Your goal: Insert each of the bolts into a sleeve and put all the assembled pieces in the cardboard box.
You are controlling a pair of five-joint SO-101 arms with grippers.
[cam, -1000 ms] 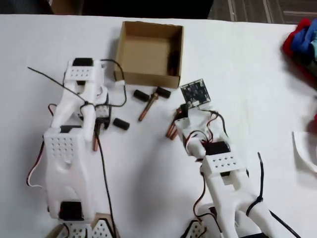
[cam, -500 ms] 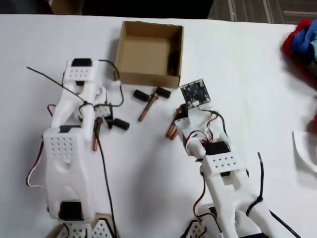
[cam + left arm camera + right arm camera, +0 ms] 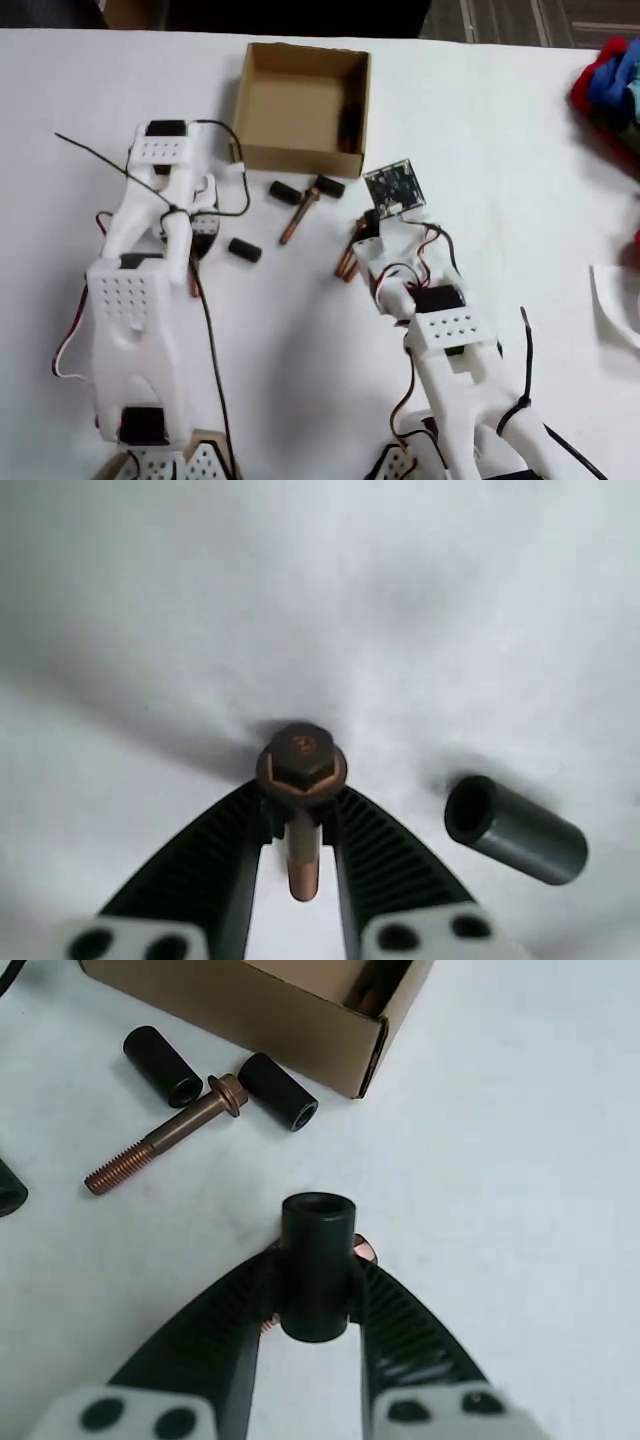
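Two white robot arms sit side by side at a white table. The left gripper pinches a copper-coloured bolt by its shank, just under the flanged hex head, and the rest of the shank runs back between the ribbed fingers. A loose sleeve, black and tubular, lies on its side on the table near that gripper. The right gripper is pressed onto a black sleeve around its middle, with one open end of the bore in plain sight past the fingertips. Farther off lies a spare bolt, its head between two more sleeves, all close to the cardboard box. A dark piece rests against the box's inner wall. More copper bolts lie beside the right gripper. Both parts look small, rigid and light, and neither seems fragile. They are smooth and round, so they will probably roll on the table and could twist in the grip. The sleeve is best held mid-length so that both ends stay clear. The bolt is best held close under the head, which leaves the threaded length free to enter the bore.
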